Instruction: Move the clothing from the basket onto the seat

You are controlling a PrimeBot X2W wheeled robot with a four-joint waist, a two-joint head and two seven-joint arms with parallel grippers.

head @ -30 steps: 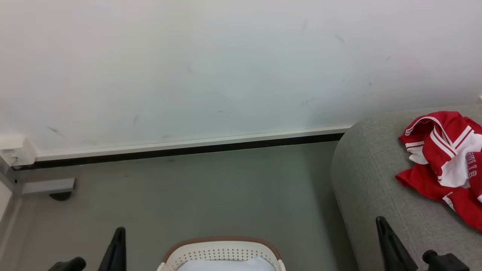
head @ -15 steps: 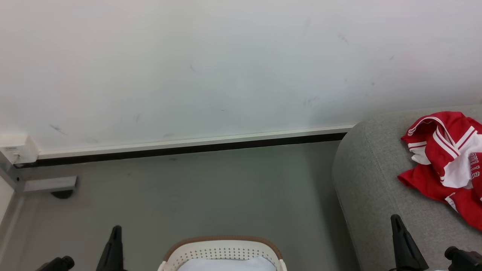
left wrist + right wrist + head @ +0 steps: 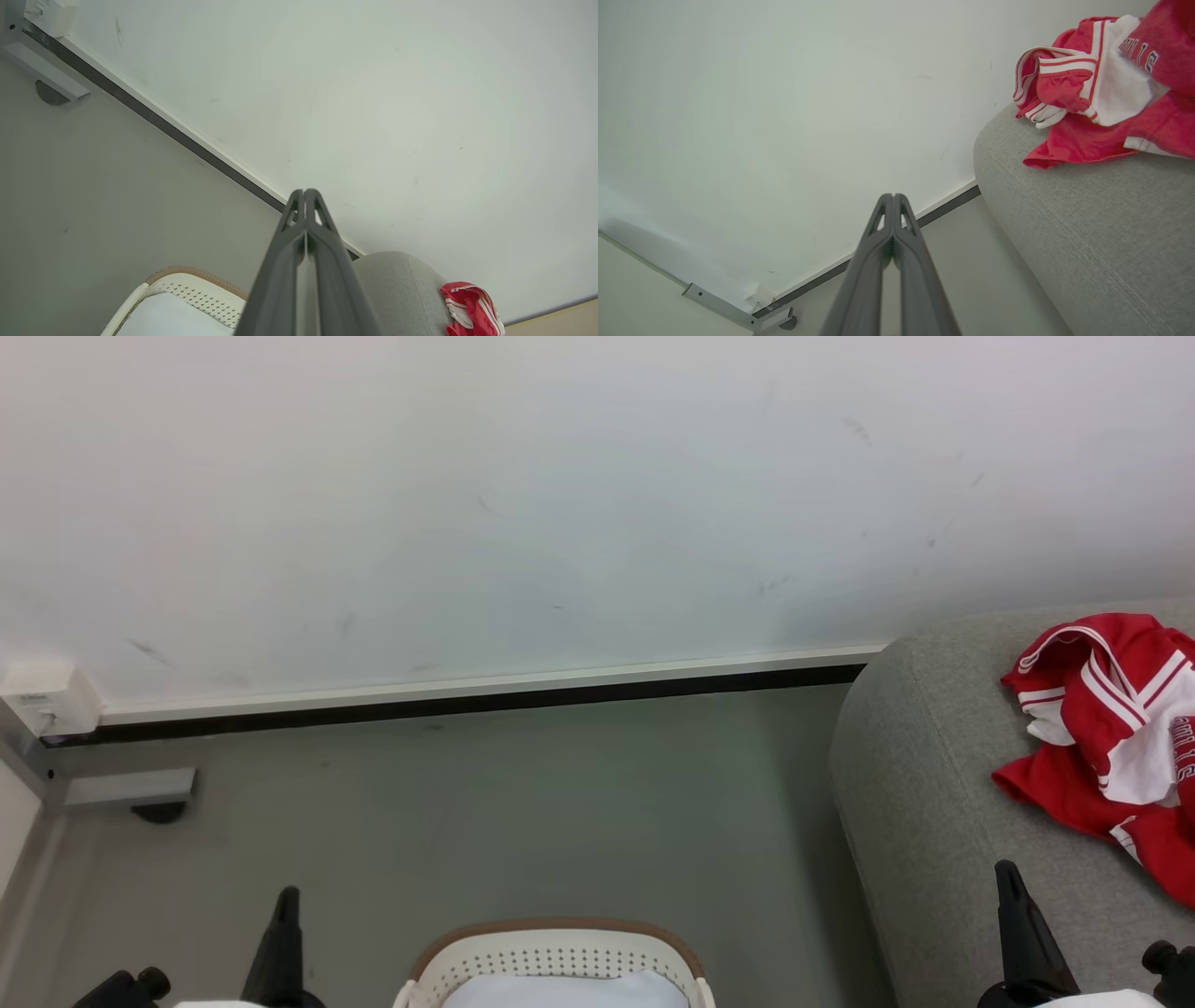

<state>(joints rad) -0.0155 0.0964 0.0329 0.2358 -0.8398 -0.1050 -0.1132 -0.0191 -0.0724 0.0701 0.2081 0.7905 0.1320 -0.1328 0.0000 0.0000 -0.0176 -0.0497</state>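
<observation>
With left gripper (image 3: 283,910) and right gripper (image 3: 1010,887) pressed together, empty, and red clothing (image 3: 1092,747) heaped on the grey seat (image 3: 920,803) near its edge — could drag it floorward if brushed, or overlook something pale (image 3: 560,991) in the basket (image 3: 555,954).

Soft jersey clothing (image 3: 1111,728) – woven-cloth seat (image 3: 934,784) – perforated plastic basket (image 3: 560,957).

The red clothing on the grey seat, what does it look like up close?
The clothing is a crumpled heap of soft red jersey-like fabric with white panels and white stripe trim along its edges. Partly folded lettering shows on it, too creased to read. It lies loose on top of the grey woven seat, near its rounded end, and runs out of the head view's right edge.
</observation>
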